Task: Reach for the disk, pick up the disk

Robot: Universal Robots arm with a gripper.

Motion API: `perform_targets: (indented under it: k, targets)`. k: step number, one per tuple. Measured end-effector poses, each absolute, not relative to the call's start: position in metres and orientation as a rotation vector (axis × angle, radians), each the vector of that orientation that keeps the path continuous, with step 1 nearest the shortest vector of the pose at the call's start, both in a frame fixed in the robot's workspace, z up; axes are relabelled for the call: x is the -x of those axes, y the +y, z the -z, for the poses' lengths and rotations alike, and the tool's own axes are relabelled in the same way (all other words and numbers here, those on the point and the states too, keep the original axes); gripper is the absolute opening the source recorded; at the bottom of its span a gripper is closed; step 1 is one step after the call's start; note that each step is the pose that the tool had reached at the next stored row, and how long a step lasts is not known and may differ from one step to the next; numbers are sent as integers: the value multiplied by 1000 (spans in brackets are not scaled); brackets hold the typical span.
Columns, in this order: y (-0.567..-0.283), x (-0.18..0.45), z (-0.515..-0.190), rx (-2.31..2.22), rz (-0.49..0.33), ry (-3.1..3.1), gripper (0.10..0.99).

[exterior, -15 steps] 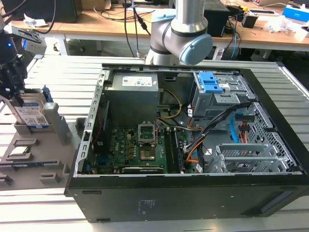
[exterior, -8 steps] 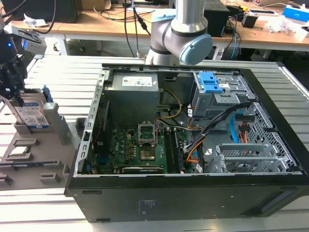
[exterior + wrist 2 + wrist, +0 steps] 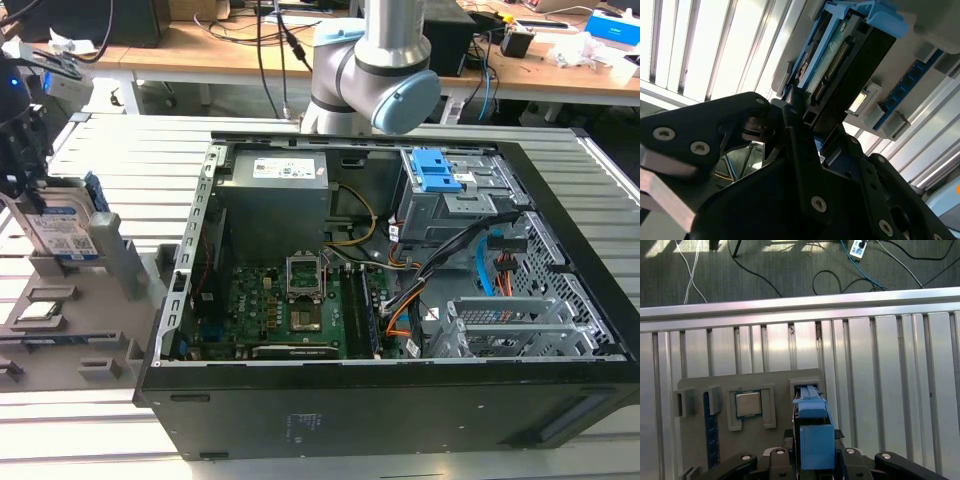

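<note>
Gripper point(image 3: 815, 120) clamps the disk point(image 3: 855, 55) — exterior view shows it upright.

Your exterior view looks down at a slant from above the slatted desk point(image 3: 130, 140), taking in the open computer case point(image 3: 380, 410) and, at the exterior view's left, the grey holder point(image 3: 120, 262). Your first wrist view faces straight down past the pincer point(image 3: 814, 455) onto that holder and the desk's edge. Your second wrist view sits very close against the disk point(image 3: 850, 65). All three share holder and disk.
</note>
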State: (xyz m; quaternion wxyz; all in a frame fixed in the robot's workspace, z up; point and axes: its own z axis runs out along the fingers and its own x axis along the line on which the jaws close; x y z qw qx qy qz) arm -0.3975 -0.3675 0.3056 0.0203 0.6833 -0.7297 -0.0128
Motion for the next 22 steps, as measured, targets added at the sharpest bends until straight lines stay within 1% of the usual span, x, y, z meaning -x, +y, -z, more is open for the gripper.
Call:
perform_targets:
  k: [10, 22]
  targets:
    - [-367, 397, -321, -2119, 40, -2263, 369]
    - [-366, 396, -346, -2119, 40, -2263, 369]
